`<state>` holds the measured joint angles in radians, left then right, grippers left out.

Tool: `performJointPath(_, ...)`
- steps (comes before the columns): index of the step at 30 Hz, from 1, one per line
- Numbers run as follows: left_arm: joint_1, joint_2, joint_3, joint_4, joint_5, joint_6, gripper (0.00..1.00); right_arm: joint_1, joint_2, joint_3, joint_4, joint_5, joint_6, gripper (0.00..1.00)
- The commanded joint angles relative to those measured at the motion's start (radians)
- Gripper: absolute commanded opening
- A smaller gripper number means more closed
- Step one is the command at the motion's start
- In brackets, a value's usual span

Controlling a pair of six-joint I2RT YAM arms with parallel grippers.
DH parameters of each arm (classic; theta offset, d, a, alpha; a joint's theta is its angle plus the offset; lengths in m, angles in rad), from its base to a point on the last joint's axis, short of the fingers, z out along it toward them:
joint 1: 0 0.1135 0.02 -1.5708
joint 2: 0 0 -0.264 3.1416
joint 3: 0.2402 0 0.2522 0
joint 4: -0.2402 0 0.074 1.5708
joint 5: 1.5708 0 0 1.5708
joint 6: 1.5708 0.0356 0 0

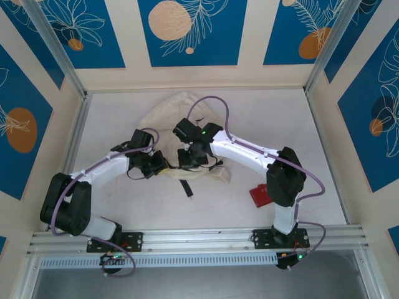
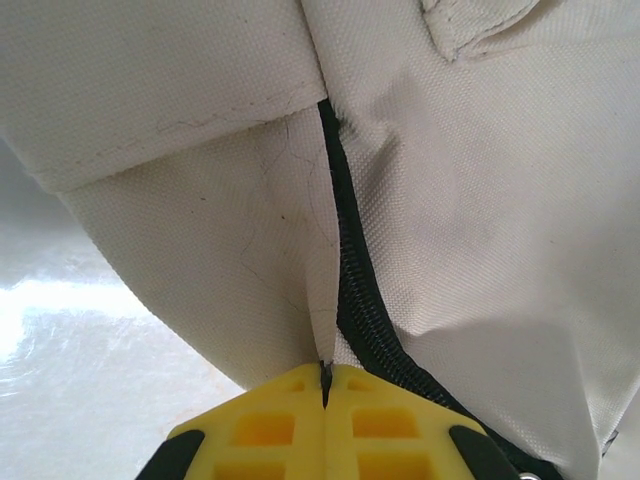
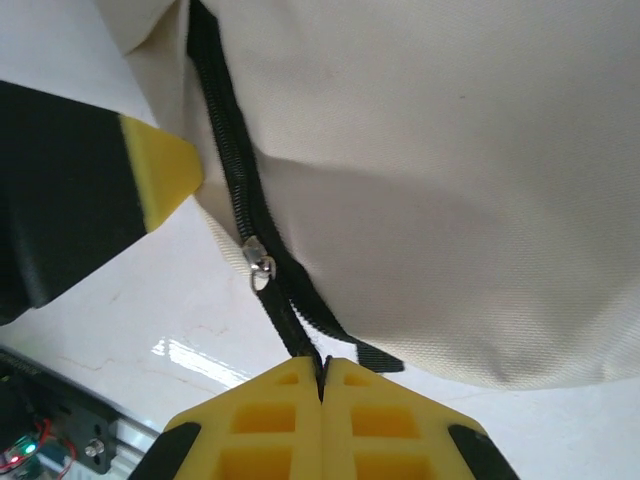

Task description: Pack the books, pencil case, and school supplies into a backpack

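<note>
**Both tools clamped on backpack near zipper**

Cream-white backpack (image 1: 181,121) lay on the desk (image 1: 124,212) toward the far middle, with both arms bent in over its near edge. A black strap (image 1: 187,187) trailed off that edge onto the desk.

Left tool (image 2: 325,375) was closed, its yellow pads pressed together and pinching a fold of the cream fabric. The pinch sat just beside the black zipper (image 2: 360,300), which ran up from the tool between two fabric panels.

Right tool (image 3: 320,365) was closed too, pads together and nipping the black zipper strip at the bag's lower edge. The silver slider (image 3: 258,262) sat on the zipper just above that grip, apart from the pads. In the right wrist view, a yellow-tipped finger (image 3: 160,175) of the left tool sat just left of the zipper.

From the top view the two tools were close together at the backpack's near side. A red flat item (image 1: 259,195) lay on the desk right of the bag, partly under the right arm; couldn't tell what it was.
</note>
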<state>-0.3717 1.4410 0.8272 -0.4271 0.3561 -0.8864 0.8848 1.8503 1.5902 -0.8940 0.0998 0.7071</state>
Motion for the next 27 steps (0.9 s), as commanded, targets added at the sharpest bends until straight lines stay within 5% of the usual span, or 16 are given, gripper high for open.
performJointPath(1,0.016,0.007,0.0,-0.053,-0.102,0.031,0.0,-0.011,-0.084,-0.016,0.004,-0.061,0.0,0.19)
performJointPath(3,0.023,0.0,0.003,-0.057,-0.11,0.045,0.0,-0.03,-0.121,-0.044,0.027,-0.026,0.027,0.45)
performJointPath(5,0.033,-0.009,0.007,-0.073,-0.125,0.064,0.0,-0.077,-0.161,-0.097,0.061,-0.015,0.073,0.57)
performJointPath(13,0.059,-0.036,0.007,-0.099,-0.121,0.111,0.0,-0.309,-0.165,-0.247,0.156,-0.132,0.174,0.61)
performJointPath(21,0.07,-0.058,0.006,-0.111,-0.1,0.137,0.0,-0.371,-0.034,-0.184,0.121,-0.084,0.201,0.74)
performJointPath(27,0.07,-0.062,-0.001,-0.101,-0.073,0.134,0.0,-0.409,-0.002,-0.239,0.169,-0.119,0.226,0.68)
